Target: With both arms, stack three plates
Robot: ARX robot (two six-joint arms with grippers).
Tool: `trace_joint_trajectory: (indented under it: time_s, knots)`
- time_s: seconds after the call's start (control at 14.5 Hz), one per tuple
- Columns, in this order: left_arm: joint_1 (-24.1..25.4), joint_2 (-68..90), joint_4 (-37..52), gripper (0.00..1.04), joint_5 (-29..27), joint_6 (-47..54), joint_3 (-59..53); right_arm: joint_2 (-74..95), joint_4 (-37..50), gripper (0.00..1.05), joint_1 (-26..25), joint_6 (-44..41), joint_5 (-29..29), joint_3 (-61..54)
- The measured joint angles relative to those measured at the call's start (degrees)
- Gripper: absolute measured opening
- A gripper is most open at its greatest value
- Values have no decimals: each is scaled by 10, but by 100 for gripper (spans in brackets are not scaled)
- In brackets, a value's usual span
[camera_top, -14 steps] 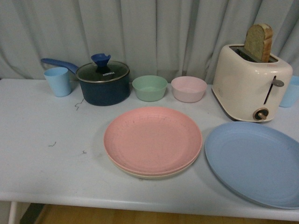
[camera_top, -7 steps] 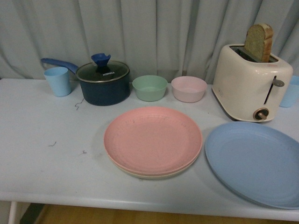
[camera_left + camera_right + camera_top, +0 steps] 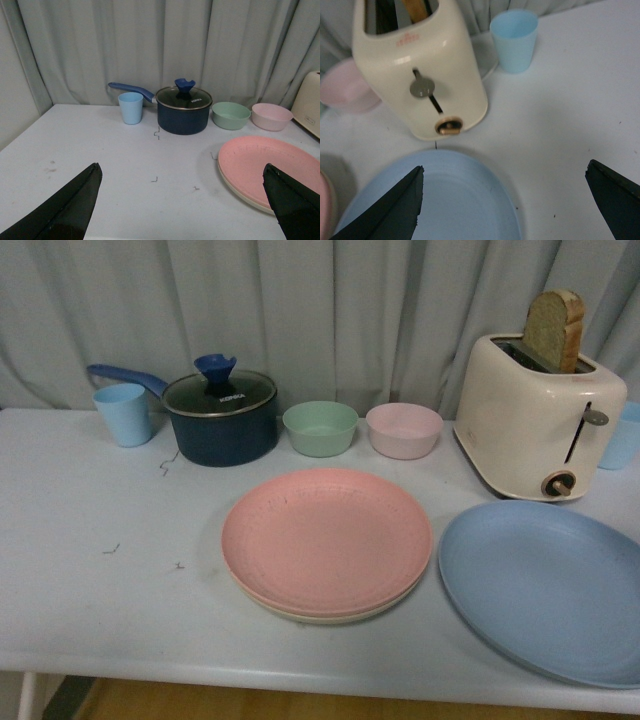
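The pink plate [image 3: 326, 538] lies on the beige plate [image 3: 330, 617] at the table's middle; only the beige rim shows beneath it. The blue plate [image 3: 545, 585] lies alone to the right, in front of the toaster. Neither arm appears in the front view. My left gripper [image 3: 181, 172] is open above bare table, its black fingertips [image 3: 75, 205] spread wide, with the pink plate [image 3: 265, 167] by one fingertip. My right gripper [image 3: 504, 175] is open in the air to the right of the blue plate [image 3: 445, 200], with nothing between its fingers.
Along the back stand a light blue cup [image 3: 124, 414], a dark blue lidded pot [image 3: 220, 416], a green bowl [image 3: 320, 428] and a pink bowl [image 3: 403, 430]. A cream toaster [image 3: 535, 415] with bread stands at the right, a second blue cup [image 3: 514, 40] behind it. A curtain hangs behind.
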Motion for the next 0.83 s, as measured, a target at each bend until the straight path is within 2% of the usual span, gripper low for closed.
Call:
trace_joint_trajectory:
  time_s: [0.07,0.28,0.83]
  knots:
    - [0,0,0,98,0,0,0,66,-49,98,30,-28,28,44]
    - [0,0,0,98,0,0,0,167,-112,98,40,-47,40,64]
    - [0,0,0,98,0,0,0,236,-100,98,29,-43,17,72]
